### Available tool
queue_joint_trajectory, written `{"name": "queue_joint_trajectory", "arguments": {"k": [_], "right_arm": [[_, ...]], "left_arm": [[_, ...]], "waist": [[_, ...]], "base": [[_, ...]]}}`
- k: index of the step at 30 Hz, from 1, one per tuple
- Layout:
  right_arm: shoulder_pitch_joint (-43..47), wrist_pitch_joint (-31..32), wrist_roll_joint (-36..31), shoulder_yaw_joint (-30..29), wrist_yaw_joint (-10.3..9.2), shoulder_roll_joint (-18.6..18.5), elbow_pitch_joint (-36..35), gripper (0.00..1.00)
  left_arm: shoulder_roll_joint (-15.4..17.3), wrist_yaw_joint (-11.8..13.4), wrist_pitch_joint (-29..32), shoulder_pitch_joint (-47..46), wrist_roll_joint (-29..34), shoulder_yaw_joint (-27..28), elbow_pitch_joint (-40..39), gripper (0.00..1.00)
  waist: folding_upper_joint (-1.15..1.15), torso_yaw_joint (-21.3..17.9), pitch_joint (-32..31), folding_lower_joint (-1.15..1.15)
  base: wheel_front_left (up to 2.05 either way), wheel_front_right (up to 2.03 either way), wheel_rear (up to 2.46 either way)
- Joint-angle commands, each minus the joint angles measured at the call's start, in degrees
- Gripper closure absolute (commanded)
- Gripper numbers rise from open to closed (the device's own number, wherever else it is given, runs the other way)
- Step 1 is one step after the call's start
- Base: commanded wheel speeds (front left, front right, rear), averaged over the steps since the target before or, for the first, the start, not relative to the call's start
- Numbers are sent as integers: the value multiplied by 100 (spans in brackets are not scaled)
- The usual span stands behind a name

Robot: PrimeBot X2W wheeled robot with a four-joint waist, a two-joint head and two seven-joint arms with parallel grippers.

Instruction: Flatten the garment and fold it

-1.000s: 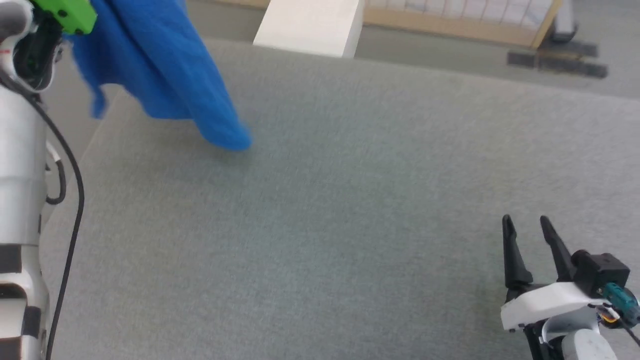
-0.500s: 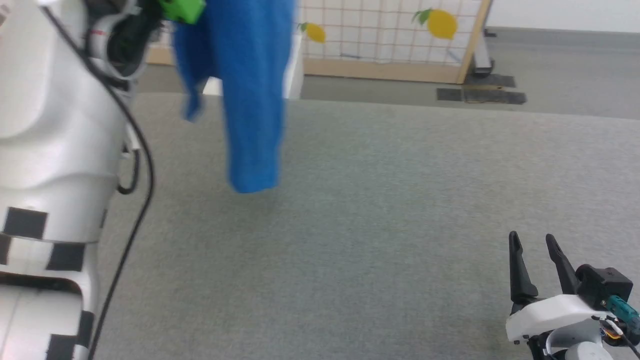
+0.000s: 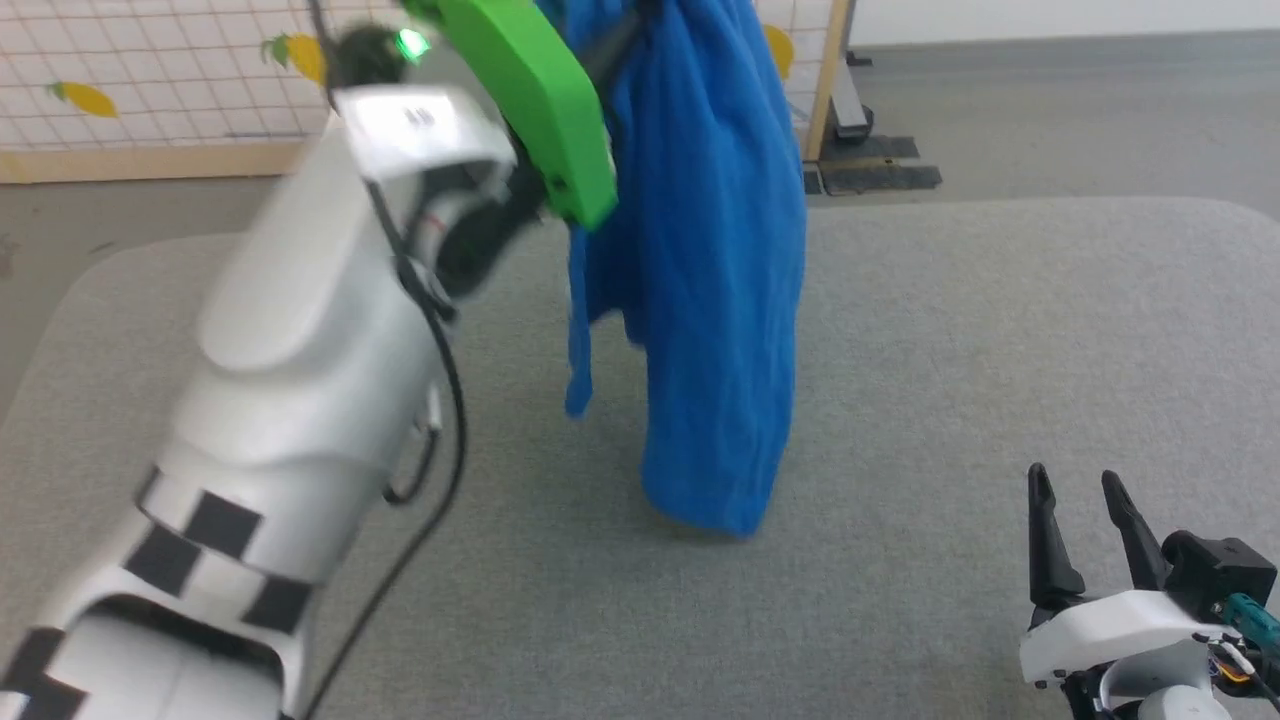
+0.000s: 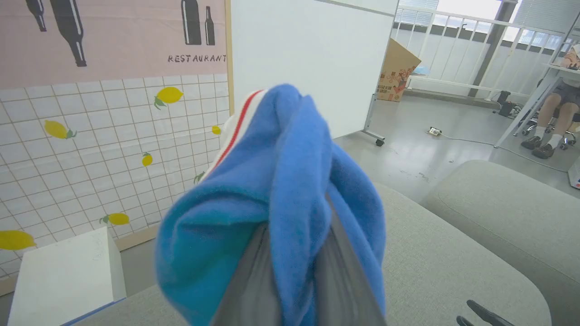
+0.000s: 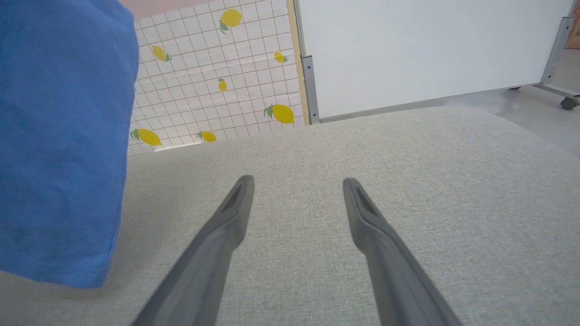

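The garment, a bright blue soft T-shirt with a strip of red-striped white trim showing near its top, is bunched between the two long dark fingers of the left gripper, whose jaws are clamped tight on a thick wad of the cloth. That gripper is raised high on its pale arm, just past a bright green plastic housing at the wrist, so the shirt hangs from the pinch as one long, crumpled column and not as a flat sheet. The lift seems meant to let its own weight pull the folds out before it is laid down. The lowest blue end hangs very close over the grey fabric-covered table, casting a shadow there; whether it brushes the surface cannot be told. The sleeves and chest lettering are hidden inside the folds. Well apart, low at the near right of the table, the right gripper hovers with its jaws spread wide and nothing between them, fingers pointing across the table, probably waiting to catch a free edge or corner so the two arms can stretch the shirt out. Beyond the table stand a white tiled screen printed with yellow lemons and a plain white box on the floor
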Motion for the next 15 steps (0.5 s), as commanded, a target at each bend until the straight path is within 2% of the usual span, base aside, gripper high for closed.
{"name": "queue_joint_trajectory", "arguments": {"k": [1, 8, 15], "right_arm": [[51, -34, -9, -7, -8, -4, -19, 0], [-37, -34, -15, -2, -8, -4, -45, 0], [-97, -34, -1, 58, -8, -4, -10, 0]], "left_arm": [[-46, -39, -63, 230, -59, -79, 35, 100], [-208, -39, -29, 1141, -158, -792, 444, 100], [-288, -39, 229, 1737, -34, -1587, 1474, 100]], "waist": [[0, -107, 148, 0], [0, -245, 380, 0], [0, -366, 483, 0]], "base": [[0, 0, 0], [0, 0, 0], [0, 0, 0]]}}
